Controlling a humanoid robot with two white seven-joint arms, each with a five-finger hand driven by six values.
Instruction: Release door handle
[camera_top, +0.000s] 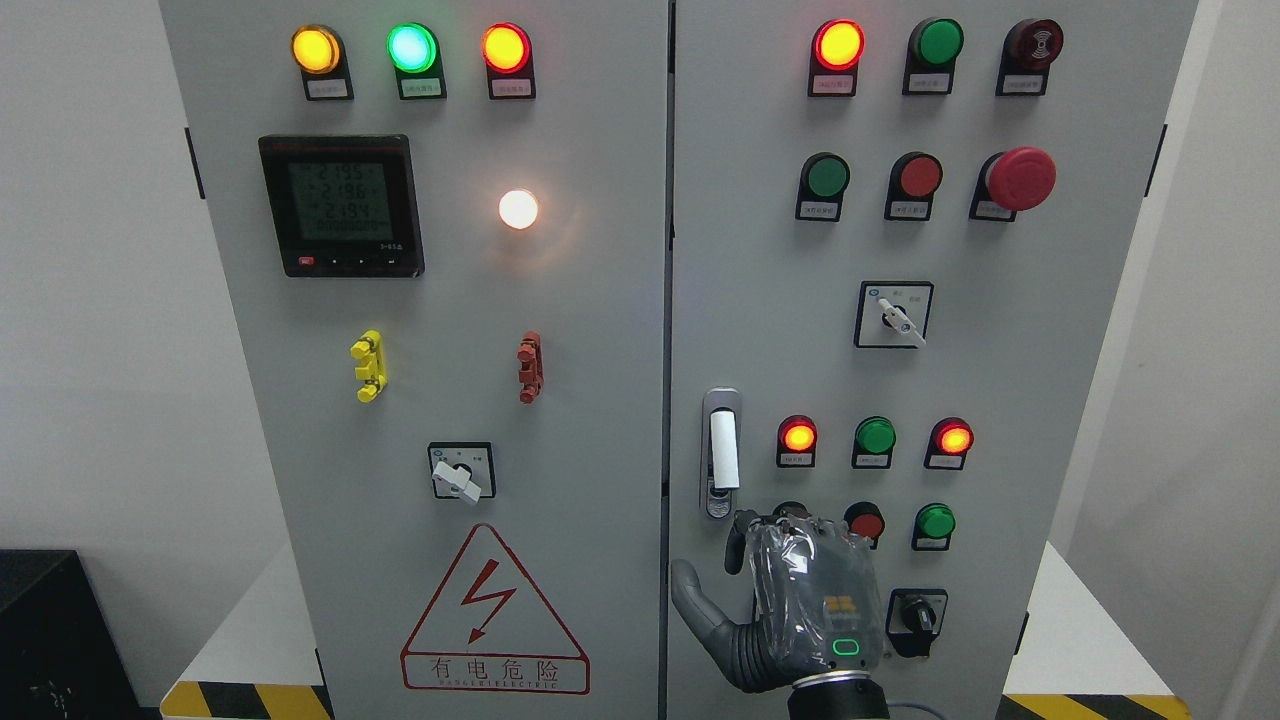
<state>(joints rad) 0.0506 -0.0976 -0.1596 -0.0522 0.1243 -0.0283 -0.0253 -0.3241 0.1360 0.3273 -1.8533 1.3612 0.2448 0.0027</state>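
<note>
Right robot hand (790, 600) below door handle (722, 452), beside push buttons (866, 522).

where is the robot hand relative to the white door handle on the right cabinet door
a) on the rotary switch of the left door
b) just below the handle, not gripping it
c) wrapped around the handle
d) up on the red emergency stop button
b: the right hand sits below the white door handle on the right door, with the handle fully visible and clear of the fingertips.
</note>
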